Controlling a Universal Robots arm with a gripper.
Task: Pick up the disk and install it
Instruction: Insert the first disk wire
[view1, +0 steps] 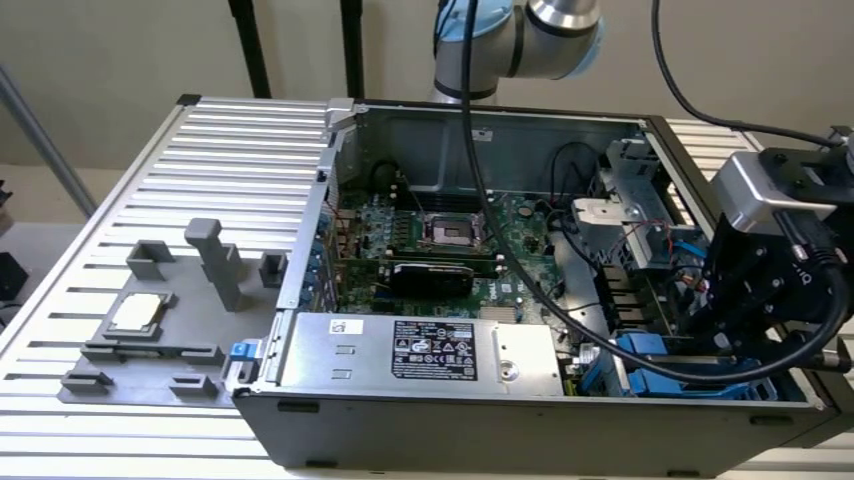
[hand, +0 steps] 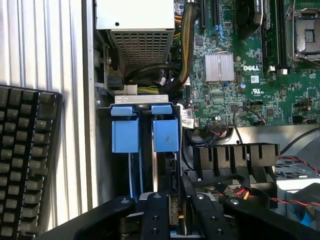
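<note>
The disk (hand: 165, 135) stands on edge in the drive bay at the corner of the open computer case (view1: 320, 250). Its bright blue rail and tab face the wrist camera. A second blue-railed carrier (hand: 125, 135) sits right beside it in the same bay. My gripper (hand: 175, 220) hangs directly over the bay, astride the near end of the disk. In the exterior view my gripper (view1: 721, 335) is low at the case's right side, just above the blue rails of the disk (view1: 667, 360); its tips are hidden behind the black body and cables.
A silver power supply with a black label (view1: 414, 350) lies along the case's front, with the motherboard (view1: 441, 240) behind it. Cables run close to the bay. Grey fixtures and a small square chip (view1: 138, 312) sit on the slatted table (view1: 200, 160). A black keyboard (hand: 25, 160) lies outside the case.
</note>
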